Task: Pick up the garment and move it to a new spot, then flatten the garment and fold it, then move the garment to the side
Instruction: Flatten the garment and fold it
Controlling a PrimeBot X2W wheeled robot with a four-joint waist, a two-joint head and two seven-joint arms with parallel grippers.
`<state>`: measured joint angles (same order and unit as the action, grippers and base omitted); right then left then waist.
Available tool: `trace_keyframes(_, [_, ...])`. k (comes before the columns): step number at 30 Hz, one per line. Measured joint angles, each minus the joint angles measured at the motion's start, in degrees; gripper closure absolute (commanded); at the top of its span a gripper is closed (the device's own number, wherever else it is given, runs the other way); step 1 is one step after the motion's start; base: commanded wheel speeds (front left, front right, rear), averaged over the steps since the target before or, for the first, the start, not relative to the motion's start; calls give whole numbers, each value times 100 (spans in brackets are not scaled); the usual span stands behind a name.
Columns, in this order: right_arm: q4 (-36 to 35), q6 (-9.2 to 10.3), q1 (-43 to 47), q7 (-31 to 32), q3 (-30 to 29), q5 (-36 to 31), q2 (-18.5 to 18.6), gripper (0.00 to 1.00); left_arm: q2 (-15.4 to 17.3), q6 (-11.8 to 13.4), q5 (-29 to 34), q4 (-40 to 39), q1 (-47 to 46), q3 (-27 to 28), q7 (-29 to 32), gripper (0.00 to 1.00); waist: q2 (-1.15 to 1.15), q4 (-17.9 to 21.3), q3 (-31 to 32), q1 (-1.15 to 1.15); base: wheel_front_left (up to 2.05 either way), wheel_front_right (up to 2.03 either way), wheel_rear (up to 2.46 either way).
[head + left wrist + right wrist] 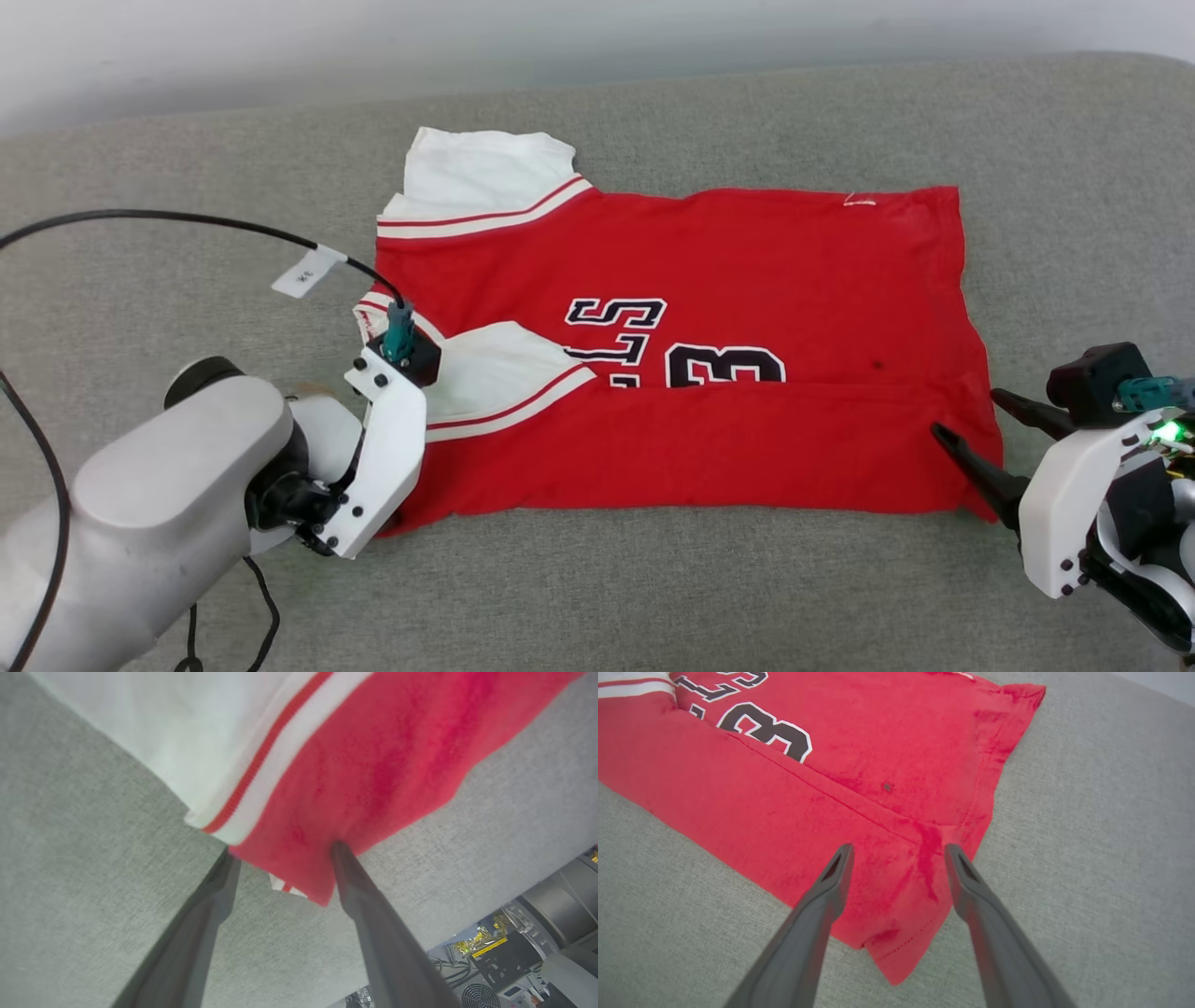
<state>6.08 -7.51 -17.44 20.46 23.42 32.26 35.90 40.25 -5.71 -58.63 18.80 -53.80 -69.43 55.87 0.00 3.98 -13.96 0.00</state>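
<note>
Grey woven fabric surface (709,597), wide, with a rounded far edge. Pale wall (373,37) behind it. Left wrist view, lower right corner, past the surface's edge: black box (502,954) with yellow label (488,947), round fan grille (477,995) just below, thin wires (444,966) beside the box, grey cylinder (556,910) above it. Small, blurry, can't tell more. Right wrist view: wall strip at top right corner.

head looks down on garment (747,243); wrists close at its corners.
</note>
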Motion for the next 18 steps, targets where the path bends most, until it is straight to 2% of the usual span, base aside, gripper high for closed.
trace_keyframes(5, [62, 0, -110, 12, 108, 41, 0, 0, -79, -26, 33, 157, 34, -21, -16, 0, 0, 65, -145, 0, 0, 0, 0])
trace_keyframes(6, [62, 0, -137, 3, 118, 52, 2, 0, -99, -36, 37, 172, 40, -26, -16, 12, 0, 75, -161, 0, 0, 0, 0])
trace_keyframes(7, [64, 0, -149, 3, 125, 56, 13, 0, -104, -56, 37, 179, 41, -33, -16, 63, 0, 83, -170, 0, 0, 0, 0])
trace_keyframes(8, [64, 0, -163, 29, 147, 66, 30, 0, -107, -69, 40, 182, 40, -43, -16, 100, 0, 87, -171, 0, 0, 0, 0])
trace_keyframes(11, [16, 0, -259, 141, 185, 159, 138, 0, -134, -93, 44, 157, 42, -79, -40, 100, 0, 77, -134, 0, 0, 0, 0])
trace_keyframes(14, [-133, 0, -429, 408, 287, 252, 412, 0, -155, -130, 81, 85, 81, -151, -107, 100, 0, 54, -50, 0, 0, 0, 0])
trace_keyframes(18, [-414, 0, -714, 1162, 494, 510, 929, 0, -137, -136, 58, -36, 105, -202, -205, 100, 0, 4, 70, 0, 0, 0, 0])
